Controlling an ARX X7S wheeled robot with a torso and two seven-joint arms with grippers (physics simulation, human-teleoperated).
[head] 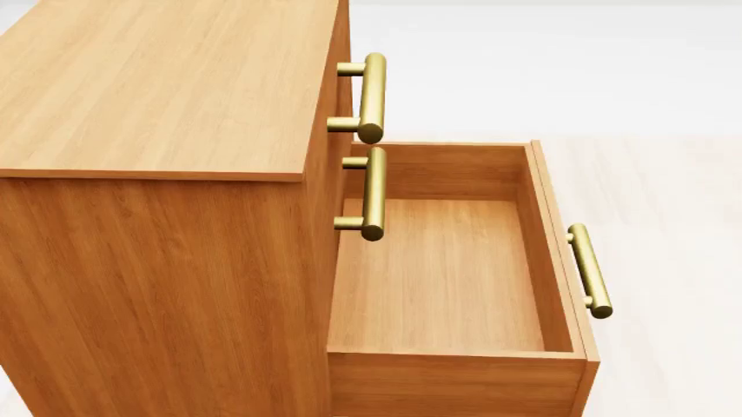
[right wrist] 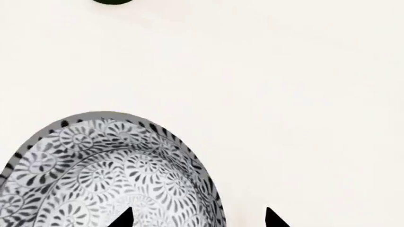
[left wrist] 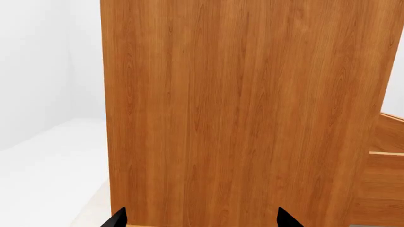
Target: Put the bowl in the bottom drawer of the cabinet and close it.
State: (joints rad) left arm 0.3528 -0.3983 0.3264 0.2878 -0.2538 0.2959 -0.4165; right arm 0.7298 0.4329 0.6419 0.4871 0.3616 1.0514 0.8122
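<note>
My head camera shows one cabinet (head: 162,174) in orange-brown wood, with three brass bar handles in sight: two on the shut upper drawers, the top handle (head: 368,97) and the middle handle (head: 371,193), and a third handle (head: 589,271) on the front of the bottom drawer (head: 554,252). That bottom drawer is pulled well out and I see only bare wood inside it. Neither of my arms appears in this view.

My left tool (left wrist: 200,218) faces the cabinet's plain side panel (left wrist: 246,109) at close range. Two black fingertips (left wrist: 117,218) show at the frame edge, set wide apart, with nothing between them.

My right tool (right wrist: 198,218) hangs over one bowl (right wrist: 94,165), white with a dark speckled swirl pattern, sitting on a pale surface (right wrist: 284,94). Two black fingertips (right wrist: 123,218) are spread apart, one over the bowl's inside and the other outside its rim; I cannot tell whether either touches it. One small dark object (right wrist: 112,1) is cut off by the frame, well apart from the bowl.
</note>
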